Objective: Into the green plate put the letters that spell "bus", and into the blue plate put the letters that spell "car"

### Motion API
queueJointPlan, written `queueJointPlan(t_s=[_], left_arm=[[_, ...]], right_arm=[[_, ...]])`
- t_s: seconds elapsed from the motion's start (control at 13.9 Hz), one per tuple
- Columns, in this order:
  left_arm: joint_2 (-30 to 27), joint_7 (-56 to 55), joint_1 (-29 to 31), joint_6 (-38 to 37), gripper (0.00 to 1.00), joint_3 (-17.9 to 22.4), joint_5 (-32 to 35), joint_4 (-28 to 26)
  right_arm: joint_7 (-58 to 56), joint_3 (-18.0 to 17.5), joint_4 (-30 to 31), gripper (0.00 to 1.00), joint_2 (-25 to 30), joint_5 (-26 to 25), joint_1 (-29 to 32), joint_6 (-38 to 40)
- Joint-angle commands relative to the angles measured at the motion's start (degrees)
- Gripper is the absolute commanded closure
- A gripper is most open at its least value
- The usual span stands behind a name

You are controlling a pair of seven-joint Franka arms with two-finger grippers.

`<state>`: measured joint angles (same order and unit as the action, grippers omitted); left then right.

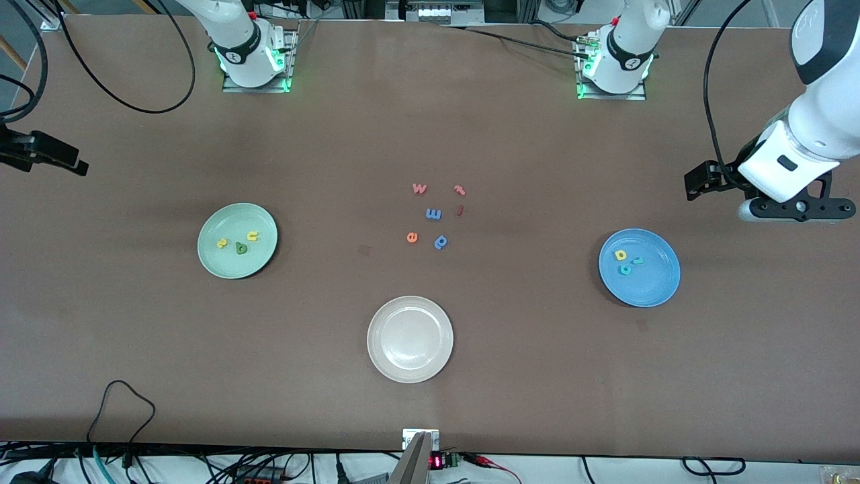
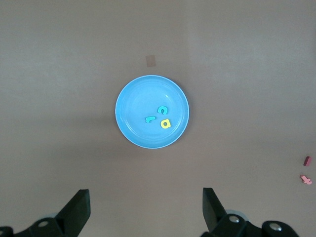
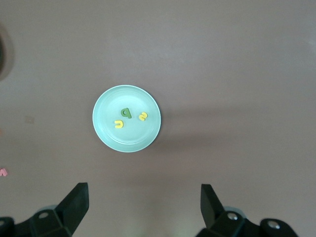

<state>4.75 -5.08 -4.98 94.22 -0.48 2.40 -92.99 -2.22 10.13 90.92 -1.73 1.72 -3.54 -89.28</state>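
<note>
The green plate [image 1: 237,240] sits toward the right arm's end of the table and holds the yellow "s" [image 1: 222,243], dark green "b" [image 1: 241,249] and yellow "u" [image 1: 252,236]. The right gripper [image 3: 143,207] hangs above it, jaws spread, holding nothing. At mid-table lie loose letters, among them an orange "e" [image 1: 412,236]; nearer the camera stands a cream-white plate [image 1: 410,339]. The blue plate [image 1: 639,267], toward the left arm's end, holds the yellow "a" [image 1: 621,255], teal "c" [image 1: 625,269] and teal "r" [image 1: 637,260]. The left gripper [image 2: 145,210] hangs over it, released and empty.
</note>
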Motion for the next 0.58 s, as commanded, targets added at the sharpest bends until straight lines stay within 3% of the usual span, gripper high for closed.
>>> queueJointPlan(t_s=[0.0,0.5], left_arm=[[-0.4,0.3,0.2,-0.2,0.0,-0.2,1.1,-0.3],[-0.4,0.4,0.5,-0.2,0.0,-0.1,1.1,-0.3]], right_arm=[[0.6,0.2,3.9,0.0,3.3,-1.1,-0.5,-1.0],[0.6,0.2,5.4,0.0,4.9,-1.2,-0.6,-0.5]])
